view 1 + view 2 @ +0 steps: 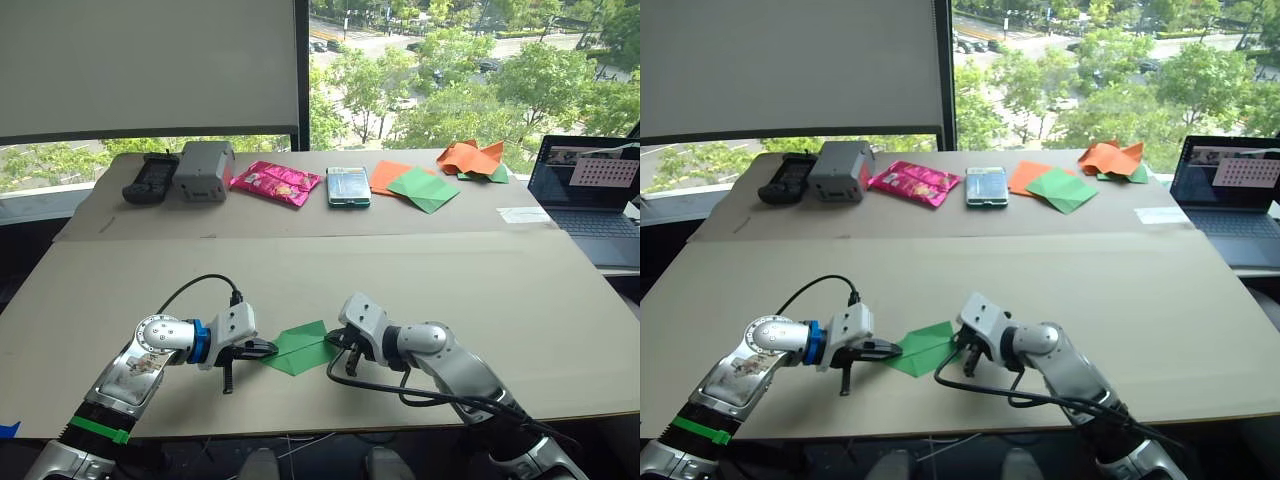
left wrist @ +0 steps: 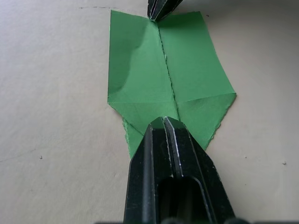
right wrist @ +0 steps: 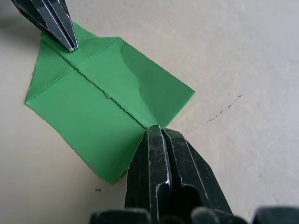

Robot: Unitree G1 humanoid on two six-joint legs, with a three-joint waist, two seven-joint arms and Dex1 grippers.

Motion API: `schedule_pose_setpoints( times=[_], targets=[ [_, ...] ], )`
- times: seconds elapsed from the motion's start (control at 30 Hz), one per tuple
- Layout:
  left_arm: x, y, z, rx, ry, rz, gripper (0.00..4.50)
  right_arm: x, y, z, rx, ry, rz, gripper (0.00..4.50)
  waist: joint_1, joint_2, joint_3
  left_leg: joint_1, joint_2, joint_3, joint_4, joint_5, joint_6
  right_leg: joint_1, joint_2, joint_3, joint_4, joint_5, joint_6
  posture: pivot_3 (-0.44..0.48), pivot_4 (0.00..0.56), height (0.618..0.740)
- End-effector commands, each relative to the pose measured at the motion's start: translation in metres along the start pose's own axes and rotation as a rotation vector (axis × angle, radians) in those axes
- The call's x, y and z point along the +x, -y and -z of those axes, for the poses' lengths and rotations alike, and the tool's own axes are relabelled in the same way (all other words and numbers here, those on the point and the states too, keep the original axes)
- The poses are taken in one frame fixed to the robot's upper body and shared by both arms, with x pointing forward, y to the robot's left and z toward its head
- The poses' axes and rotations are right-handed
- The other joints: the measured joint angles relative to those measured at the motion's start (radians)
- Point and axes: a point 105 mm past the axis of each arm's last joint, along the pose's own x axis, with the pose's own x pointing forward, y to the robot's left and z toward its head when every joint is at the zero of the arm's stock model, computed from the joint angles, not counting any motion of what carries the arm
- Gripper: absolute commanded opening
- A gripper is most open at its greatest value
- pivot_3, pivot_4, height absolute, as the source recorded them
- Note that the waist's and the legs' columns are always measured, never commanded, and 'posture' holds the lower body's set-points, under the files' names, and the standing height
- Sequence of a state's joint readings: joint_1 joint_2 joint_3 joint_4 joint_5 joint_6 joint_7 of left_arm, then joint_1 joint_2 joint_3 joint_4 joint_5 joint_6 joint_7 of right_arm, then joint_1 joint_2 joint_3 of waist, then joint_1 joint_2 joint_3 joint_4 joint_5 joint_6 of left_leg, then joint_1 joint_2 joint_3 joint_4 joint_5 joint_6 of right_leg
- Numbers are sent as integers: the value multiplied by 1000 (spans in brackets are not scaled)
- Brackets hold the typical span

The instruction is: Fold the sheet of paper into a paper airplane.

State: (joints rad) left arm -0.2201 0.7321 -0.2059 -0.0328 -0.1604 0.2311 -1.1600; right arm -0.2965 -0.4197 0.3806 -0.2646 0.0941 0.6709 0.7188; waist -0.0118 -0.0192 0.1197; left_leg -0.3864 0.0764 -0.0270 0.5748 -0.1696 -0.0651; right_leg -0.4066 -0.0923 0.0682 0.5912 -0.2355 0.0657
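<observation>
A bright green sheet of paper (image 1: 300, 348) lies flat near the front edge of the tan worktop (image 1: 400, 280), partly folded into a pointed shape with a crease down its middle and two corner flaps turned in at one end. The left end effector (image 1: 268, 349) presses its closed fingers on the pointed end of the sheet, tips together on the centre crease, as the left wrist view shows. The right end effector (image 1: 337, 343), fingers likewise closed, bears on the opposite, square end at the same crease. Well apart at the back of the worktop sit a black handheld device (image 1: 151, 178), a grey box (image 1: 204, 169), a pink snack packet (image 1: 276, 182), a small clear-lidded plastic case, a duller green square overlapping an orange sheet (image 1: 412, 184) and a crumpled orange-and-green paper heap (image 1: 474, 159), with a laptop (image 1: 592, 195) at the far right.
</observation>
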Motion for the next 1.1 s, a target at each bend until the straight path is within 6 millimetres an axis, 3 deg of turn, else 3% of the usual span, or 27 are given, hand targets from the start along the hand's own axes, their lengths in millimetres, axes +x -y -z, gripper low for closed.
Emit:
schedule_pose_setpoints(
  times=[0.03, 0.1, 0.23, 0.53, 0.73, 1.1],
  targets=[
    [0, 2, 7, -13, -34, 10, 0, -12, -10, -48, -51, 192, -47, 17, -2, 1, 2, -1, 0, 0, 0, 0, 0, -1, 0, 0, 0, 0, 0, 0, 150, 718],
    [0, 2, 8, -13, -35, 11, 0, -10, -16, -58, -58, 223, -69, 17, -3, 1, 2, -1, 0, 0, 0, 0, 0, -2, 0, 0, 0, 0, 0, 0, 150, 718],
    [0, 3, 7, -12, -33, 10, 0, 2, -22, -58, -67, 209, -85, 17, -4, 0, 2, -1, 0, 0, -1, 0, 0, -2, 0, 0, 1, 0, 0, 0, 150, 718],
    [-1, 3, 5, -10, -30, 6, 0, 27, -23, -22, -74, 70, -71, 17, -4, -1, 2, -2, 0, 0, -1, 0, 0, -4, 0, 0, 1, 0, 0, 0, 150, 718],
    [2, 3, -12, 9, 13, 23, 0, 32, -20, 1, -54, -24, -58, 17, -4, -1, 2, -2, 0, 0, -1, 0, 0, -4, 0, 0, 1, 0, 0, 0, 150, 718],
    [25, 5, -16, 17, 23, 52, 0, 32, -21, 7, -42, -68, -54, 17, -3, -2, 2, -2, 0, 0, -1, 0, 0, -3, 1, 0, 1, 0, 0, 0, 150, 718]
  ],
)
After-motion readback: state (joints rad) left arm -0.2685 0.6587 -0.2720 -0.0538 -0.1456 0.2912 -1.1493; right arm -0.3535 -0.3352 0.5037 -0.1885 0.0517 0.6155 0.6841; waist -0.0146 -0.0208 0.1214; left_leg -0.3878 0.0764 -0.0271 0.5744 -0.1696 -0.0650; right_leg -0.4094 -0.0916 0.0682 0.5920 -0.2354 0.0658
